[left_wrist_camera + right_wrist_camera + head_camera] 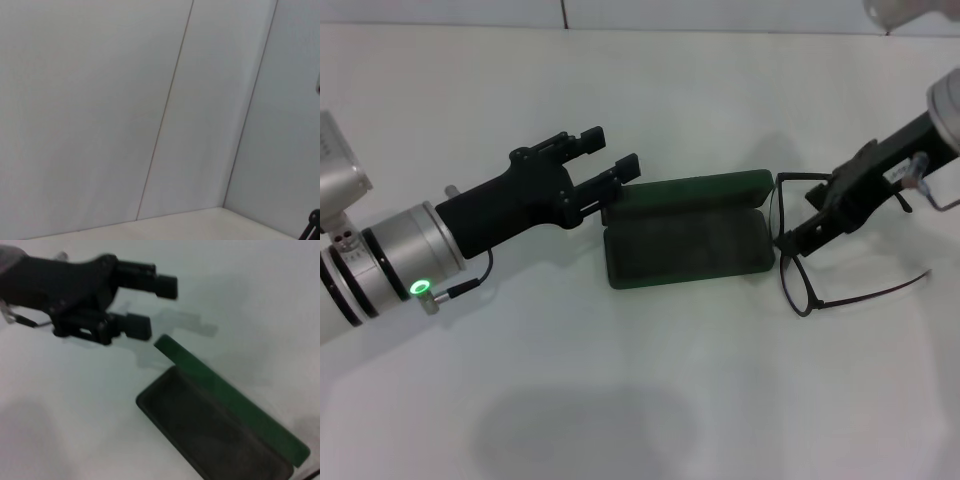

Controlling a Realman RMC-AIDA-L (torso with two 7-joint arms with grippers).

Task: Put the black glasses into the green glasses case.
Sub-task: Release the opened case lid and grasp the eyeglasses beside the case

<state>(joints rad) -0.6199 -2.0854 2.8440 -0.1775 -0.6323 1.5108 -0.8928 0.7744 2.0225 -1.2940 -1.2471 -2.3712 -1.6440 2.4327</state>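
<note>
Green glasses case (687, 235) open mid-frame; right gripper (790, 240) clamped on black glasses (810, 285), still outside; left gripper (610, 165) apart.

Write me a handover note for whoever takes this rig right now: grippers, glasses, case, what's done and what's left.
Left gripper: fingers open, empty, at the left end of the green glasses case.
Right gripper: shut on the black glasses at the frame front, just off the case's right end, temples unfolded.
Case: lying open on the white table, lid tipped back, nothing inside.
Done: case open, glasses grasped.
Left: move the glasses over the case, set them in, release.
</note>
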